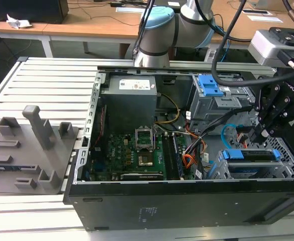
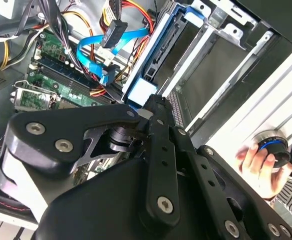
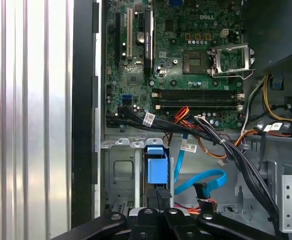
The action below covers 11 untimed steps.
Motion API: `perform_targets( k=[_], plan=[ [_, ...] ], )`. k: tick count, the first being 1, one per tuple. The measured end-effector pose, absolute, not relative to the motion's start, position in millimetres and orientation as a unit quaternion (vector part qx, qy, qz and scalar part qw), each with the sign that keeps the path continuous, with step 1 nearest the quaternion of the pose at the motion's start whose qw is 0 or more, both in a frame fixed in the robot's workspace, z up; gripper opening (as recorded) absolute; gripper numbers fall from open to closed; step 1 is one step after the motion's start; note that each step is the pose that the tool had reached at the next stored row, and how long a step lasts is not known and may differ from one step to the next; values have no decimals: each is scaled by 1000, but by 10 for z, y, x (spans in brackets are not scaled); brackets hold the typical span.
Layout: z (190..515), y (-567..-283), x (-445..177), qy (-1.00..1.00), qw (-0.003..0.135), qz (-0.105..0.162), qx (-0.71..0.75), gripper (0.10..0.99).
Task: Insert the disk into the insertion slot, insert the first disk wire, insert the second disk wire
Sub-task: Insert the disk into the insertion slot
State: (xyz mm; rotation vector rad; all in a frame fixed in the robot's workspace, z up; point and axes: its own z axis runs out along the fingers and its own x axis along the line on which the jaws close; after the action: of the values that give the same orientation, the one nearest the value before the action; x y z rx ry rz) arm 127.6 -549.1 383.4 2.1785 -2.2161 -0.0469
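Gripper (image 1: 261, 136) is directly over the insertion slot (image 1: 222, 173). Fingers are clenched together and the tips are still above the blue carrier end of the disk (image 1: 232, 154). Can't see anything pinched between them.

In the first wrist view the gripper (image 3: 160, 192) is above the carrier edge of the disk (image 3: 157, 167). The disk sits inside the insertion slot (image 3: 121, 170) with its blue end at the slot mouth. Can't tell if it's fully seated. In the second wrist view, the gripper (image 2: 154, 100) is above the disk (image 2: 142, 91) near the slot's grey wall (image 2: 205, 65).

Second disk wire (image 3: 205, 177) loops just beside the slot, with its plug end apart from the disk. The same light-blue loop shows in the exterior view (image 1: 226, 131) and the second wrist view (image 2: 91, 47).

First disk wire (image 2: 136, 10) hangs near the slot, on the far side of that blue loop, with its dark plug clear of the disk. Its orange strands (image 1: 187, 160) run between the slot and the motherboard (image 1: 131, 155).

Outside the case wall next to the slot, a person's hand (image 2: 258, 165) rests on a round black knob (image 2: 273, 145).

Behind the slot is the taller cage (image 1: 212, 105) with a blue latch (image 1: 207, 85). The power supply (image 1: 131, 98) is further back, well apart from the slot. The arm base (image 1: 157, 30) is beyond the case. A grey fixture plate (image 1: 26, 150) lies on the slatted table (image 1: 51, 85), farthest from the slot, at the exterior view's left.
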Motion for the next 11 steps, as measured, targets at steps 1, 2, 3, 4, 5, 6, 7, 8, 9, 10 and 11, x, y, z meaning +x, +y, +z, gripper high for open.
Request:
perform_targets(
  k=[1, 2, 3, 4, 5, 6, 7, 8, 9, 10, 11],
  plan=[
    [3819, -5491, 1277, -713, 17, -15, 701, 106],
    [3794, -5491, 1279, -713, 17, -15, 701, 106],
    [3765, -5491, 1280, -713, 17, -15, 701, 106],
    [3749, -5490, 1280, -713, 17, -15, 701, 106],
    [3728, -5491, 1281, -713, 17, -15, 701, 106],
    [3703, -5490, 1281, -713, 17, -15, 701, 106],
    [3689, -5490, 1281, -713, 17, -15, 701, 106],
    [3666, -5490, 1281, -713, 17, -15, 701, 106],
    [3650, -5491, 1281, -713, 17, -15, 701, 106],
    [3628, -5491, 1281, -713, 17, -15, 701, 106],
    [3609, -5491, 1281, -713, 17, -15, 701, 106]
  ],
)
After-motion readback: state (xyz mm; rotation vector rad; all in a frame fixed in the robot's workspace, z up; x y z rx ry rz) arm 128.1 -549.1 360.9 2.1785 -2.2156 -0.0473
